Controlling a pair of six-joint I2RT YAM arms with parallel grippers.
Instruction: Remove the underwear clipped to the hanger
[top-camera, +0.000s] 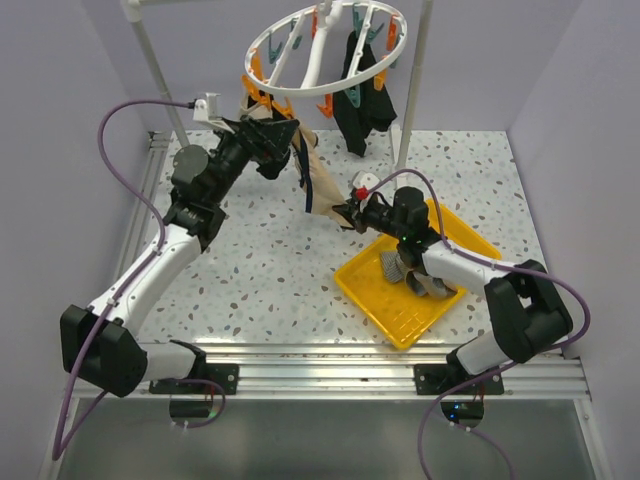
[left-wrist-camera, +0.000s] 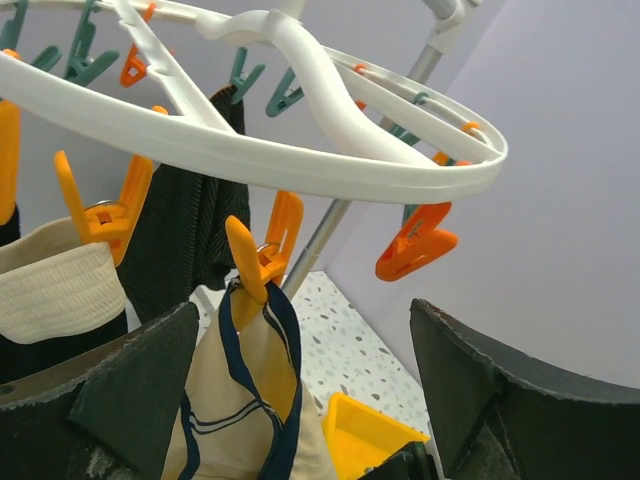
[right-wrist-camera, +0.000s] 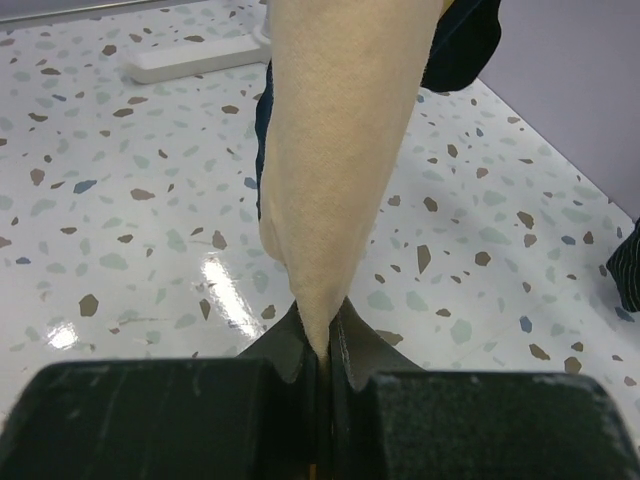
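The right gripper (right-wrist-camera: 325, 340) is clamped on the bottom of the beige underwear (right-wrist-camera: 335, 150) hanging from an orange peg (left-wrist-camera: 255, 262) on the hanger (left-wrist-camera: 300, 160) above the far edge of the desk (top-camera: 250, 270), and the left gripper (left-wrist-camera: 300, 400), jaws apart, likely must pinch that peg open.

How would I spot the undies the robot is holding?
Find the round white hanger above the table's back. From an orange peg on its left side, the beige underwear slants down into the shut right gripper. Unlike the black ones nearby, it is pale tan with dark blue edging.
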